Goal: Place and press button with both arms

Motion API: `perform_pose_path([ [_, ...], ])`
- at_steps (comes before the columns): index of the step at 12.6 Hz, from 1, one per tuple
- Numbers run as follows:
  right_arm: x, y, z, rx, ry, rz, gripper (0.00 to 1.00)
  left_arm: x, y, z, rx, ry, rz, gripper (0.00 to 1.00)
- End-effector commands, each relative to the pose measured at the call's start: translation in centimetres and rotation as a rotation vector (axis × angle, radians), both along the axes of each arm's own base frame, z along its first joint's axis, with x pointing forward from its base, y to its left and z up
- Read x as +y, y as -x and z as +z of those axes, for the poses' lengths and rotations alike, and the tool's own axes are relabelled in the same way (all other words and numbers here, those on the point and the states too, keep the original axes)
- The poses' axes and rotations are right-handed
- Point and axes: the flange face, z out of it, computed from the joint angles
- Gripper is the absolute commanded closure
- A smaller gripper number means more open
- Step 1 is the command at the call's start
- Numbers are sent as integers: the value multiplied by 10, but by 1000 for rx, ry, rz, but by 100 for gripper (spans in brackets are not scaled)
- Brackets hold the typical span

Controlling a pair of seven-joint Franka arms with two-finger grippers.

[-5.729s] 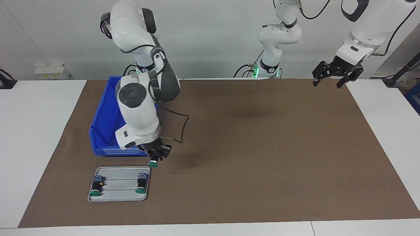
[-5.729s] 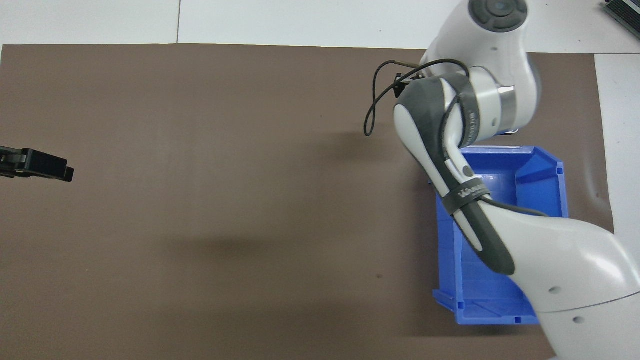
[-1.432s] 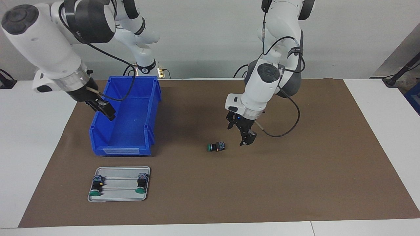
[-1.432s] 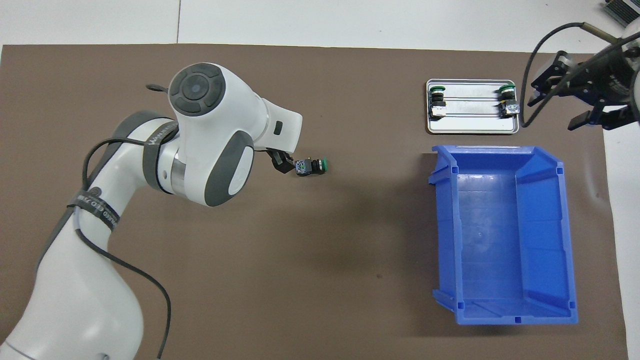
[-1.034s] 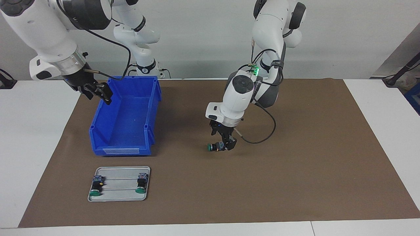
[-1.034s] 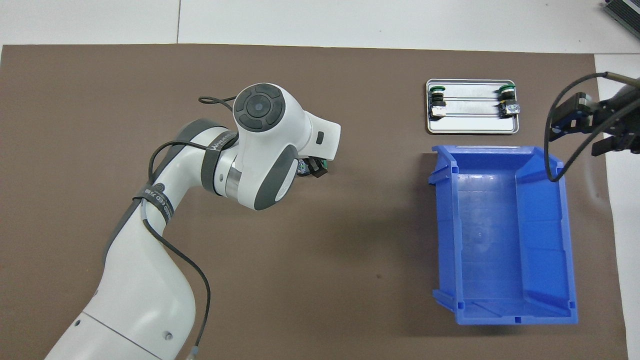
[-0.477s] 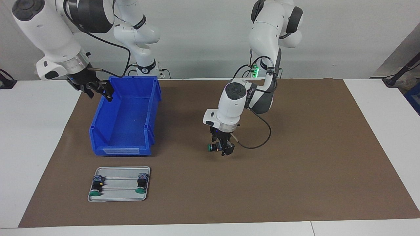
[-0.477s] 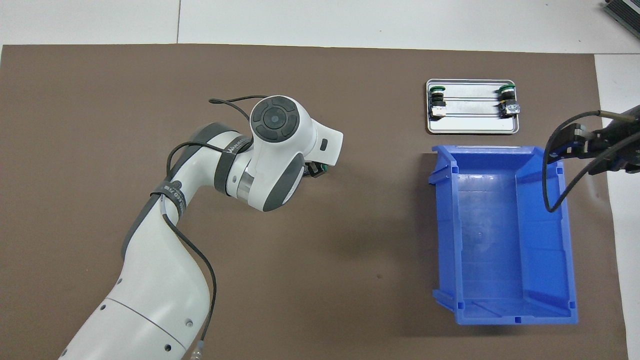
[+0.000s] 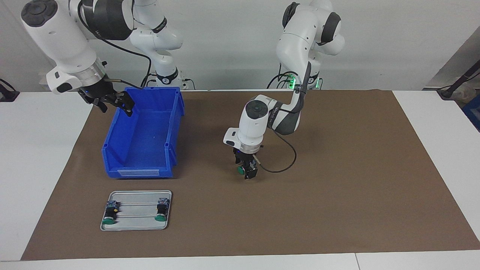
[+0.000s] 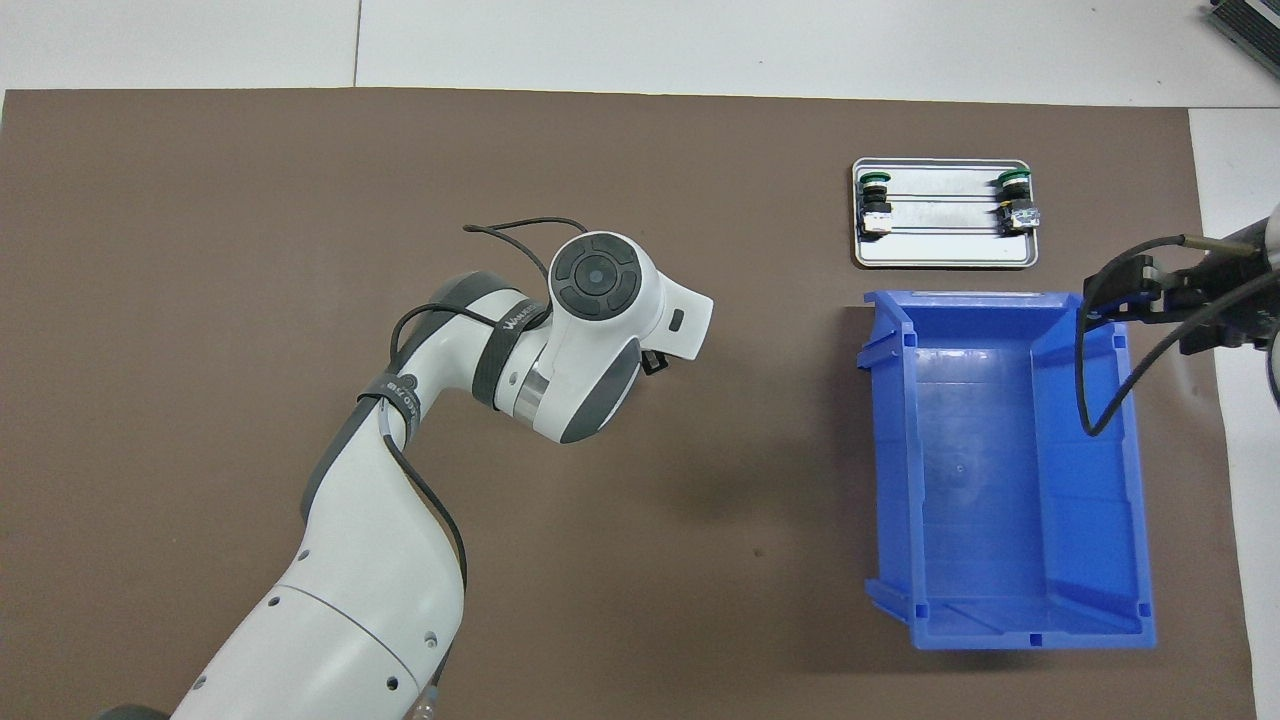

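Observation:
The button (image 9: 240, 170) lies on its side on the brown mat, green cap toward the right arm's end of the table. My left gripper (image 9: 246, 173) is down at it, open, its jaws on either side of the black body. In the overhead view the left wrist hides the button and only one finger (image 10: 653, 362) shows. My right gripper (image 9: 113, 105) hangs open and empty over the corner of the blue bin (image 9: 138, 173) nearest the tray, also seen as the right gripper (image 10: 1150, 310) in the overhead view.
A metal tray (image 9: 137, 222) lies farther from the robots than the bin and carries two more green-capped buttons (image 9: 109, 216) (image 9: 162, 212). The tray (image 10: 945, 255) and blue bin (image 10: 1000, 300) sit toward the right arm's end. The left arm's cable loops over the mat.
The left gripper slid toward the right arm's end and turned until it straddles the button. The right gripper moved over the bin's corner and spread its fingers wider.

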Motion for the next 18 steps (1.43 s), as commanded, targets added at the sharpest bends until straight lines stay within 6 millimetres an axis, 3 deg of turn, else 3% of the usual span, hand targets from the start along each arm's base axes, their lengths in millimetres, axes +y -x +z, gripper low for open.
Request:
perform_pose_path([
  [1, -2, 3, 2, -20, 6, 30, 4, 5, 6, -7, -8, -26, -12, 18],
  [2, -5, 5, 4, -22, 5, 34, 3, 4, 6, -6, -12, -22, -10, 19],
  [3, -6, 8, 5, -15, 4, 48, 3, 4, 7, -6, -11, -22, -8, 28],
  [4, -15, 10, 5, -12, 3, 47, 3, 4, 5, -5, -13, -18, -3, 52],
  [5, -28, 12, 7, -13, 3, 46, 3, 5, 4, -4, -12, -14, 8, 84],
  [6, -39, 14, 10, -11, 1, 60, 3, 6, 3, -3, -8, -14, 29, 100],
  [8, -63, 21, 21, -22, -8, 89, 3, 14, -5, 9, -25, -7, 49, 100],
  [9, -71, 22, 30, -36, -6, 86, 3, 16, -7, 24, -41, 7, 54, 100],
  [11, -71, 25, 34, -27, -8, 85, 3, 32, -11, 55, -37, 7, 75, 100],
  [14, -66, 28, 41, -42, -9, 83, 3, 90, -18, 99, 16, -25, 111, 100],
  [15, -65, 28, 41, -41, -9, 86, 3, 118, -15, 113, 23, -20, 107, 100],
  [18, -64, 27, 39, -48, -13, 83, 1, 198, -4, 121, 93, 118, 90, 100],
])
